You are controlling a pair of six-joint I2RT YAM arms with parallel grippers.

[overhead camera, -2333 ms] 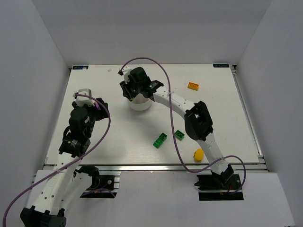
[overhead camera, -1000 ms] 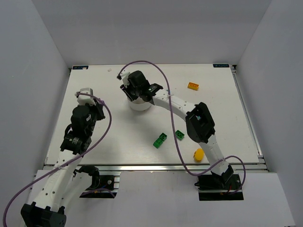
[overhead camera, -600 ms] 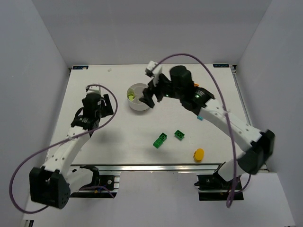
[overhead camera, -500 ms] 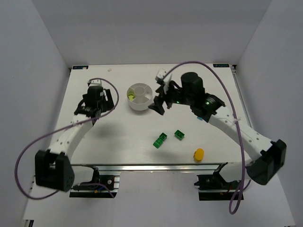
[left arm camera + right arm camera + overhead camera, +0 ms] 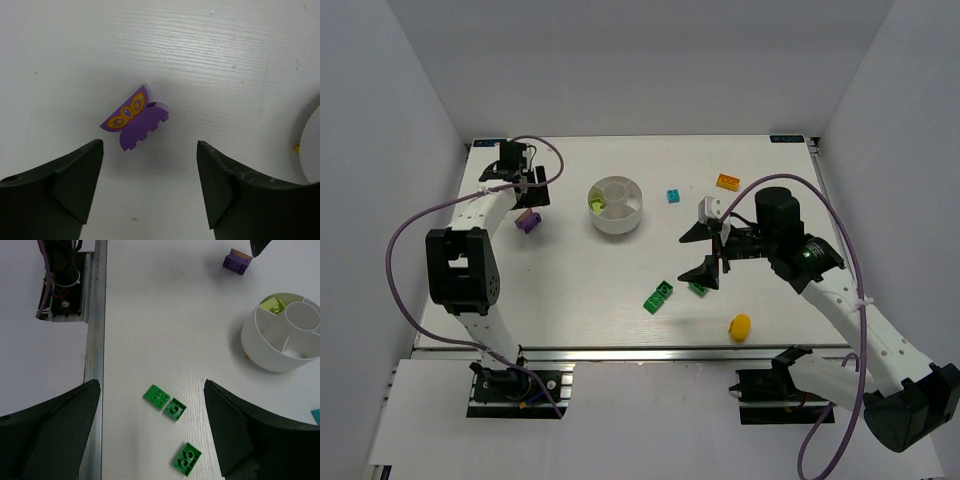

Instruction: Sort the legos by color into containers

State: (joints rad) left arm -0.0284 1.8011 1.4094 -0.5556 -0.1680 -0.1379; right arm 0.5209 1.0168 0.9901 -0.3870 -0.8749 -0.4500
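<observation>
My right claw [image 5: 704, 256] left the dish [image 5: 617, 226] and is now open above the green bricks [image 5: 165, 402] in front of it. My left claw [image 5: 150, 152], open too, came over the purple brick [image 5: 134, 121] left of the dish. I think those go in next.

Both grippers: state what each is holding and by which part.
Nothing is held. The left gripper has its jaws open above the purple brick without touching it. The right gripper hangs with its jaws open and empty above the green bricks.

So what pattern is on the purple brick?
The purple brick carries an orange-yellow butterfly-wing print, clearest in the left wrist view.
</observation>
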